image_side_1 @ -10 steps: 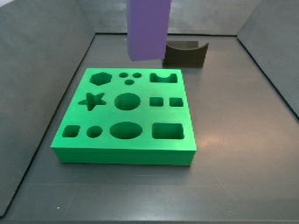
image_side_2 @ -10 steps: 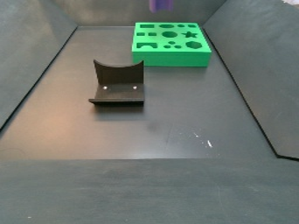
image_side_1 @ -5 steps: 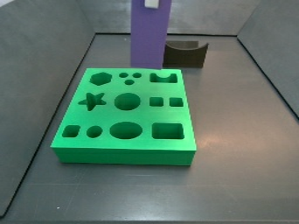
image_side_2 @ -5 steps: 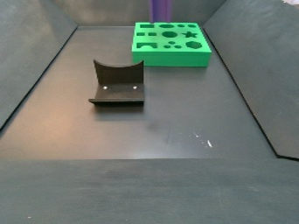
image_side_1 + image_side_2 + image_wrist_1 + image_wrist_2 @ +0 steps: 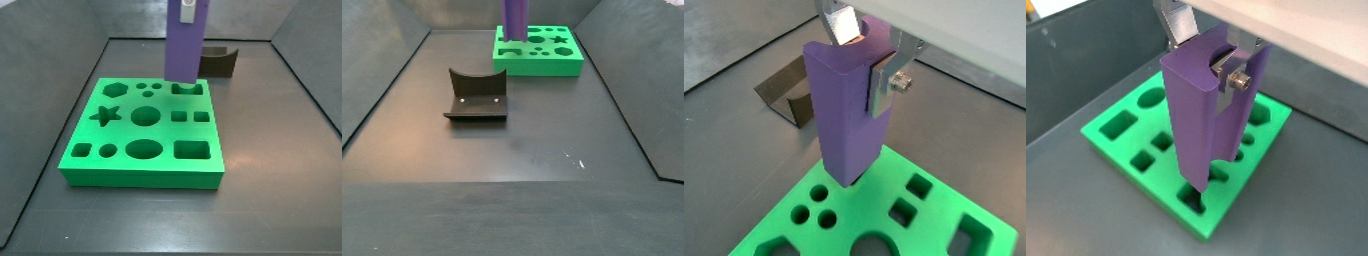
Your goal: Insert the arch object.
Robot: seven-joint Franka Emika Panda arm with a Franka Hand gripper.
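Note:
The arch object is the tall purple bar [image 5: 183,45] with a half-round groove down one side, so its end is arch-shaped. My gripper [image 5: 865,60] is shut on its upper end, silver fingers [image 5: 1233,82] clamping both sides, and holds it upright. It also shows in a side view [image 5: 516,18]. Its lower end hangs just above the far right part of the green board [image 5: 147,172], over the arch-shaped hole [image 5: 187,88]. In both wrist views the bar [image 5: 1200,120] hides part of the hole under it. I cannot tell whether the tip touches the board [image 5: 1146,178].
The dark fixture [image 5: 214,62] with a curved notch stands on the floor behind the board; it also shows in a side view [image 5: 476,95] and a wrist view [image 5: 784,95]. The board [image 5: 543,68] has several other shaped holes. Grey walls ring the floor.
The gripper has carried the purple bar to the right and downward, from higher up above the board to over the arch-shaped hole. Board and fixture have not moved.

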